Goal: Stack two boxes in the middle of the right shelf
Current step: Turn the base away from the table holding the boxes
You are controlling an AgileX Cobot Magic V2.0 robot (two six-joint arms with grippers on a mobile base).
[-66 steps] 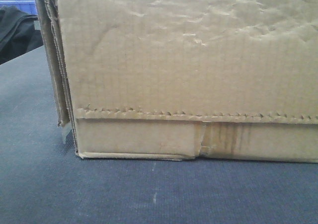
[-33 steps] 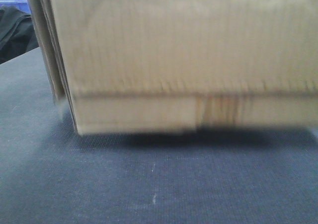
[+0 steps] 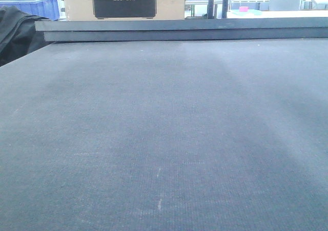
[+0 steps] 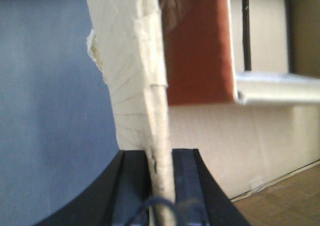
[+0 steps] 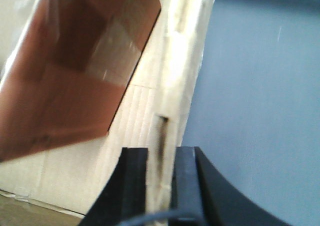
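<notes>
One of the boxes is held between my two grippers, and the front view shows none of it. In the left wrist view its pale corrugated wall [image 4: 142, 70] stands edge-on, and my left gripper [image 4: 161, 186] is shut on that wall. In the right wrist view the opposite wall [image 5: 177, 75] runs between the black fingers [image 5: 135, 186] of my right gripper [image 5: 160, 186], which is also shut on it. A reddish-brown surface [image 4: 195, 45] shows on the box's inner side. The right shelf middle is out of view.
The dark grey-blue table top [image 3: 164, 139] fills the front view up to its raised back edge [image 3: 179, 30]. Behind it stand a carton with a black label panel [image 3: 124, 6] and a blue bin [image 3: 36, 5]. Black cloth [image 3: 13, 31] lies at the left.
The box that filled the front view has risen off the table and out of that view. The table's back edge and the things behind it now show.
</notes>
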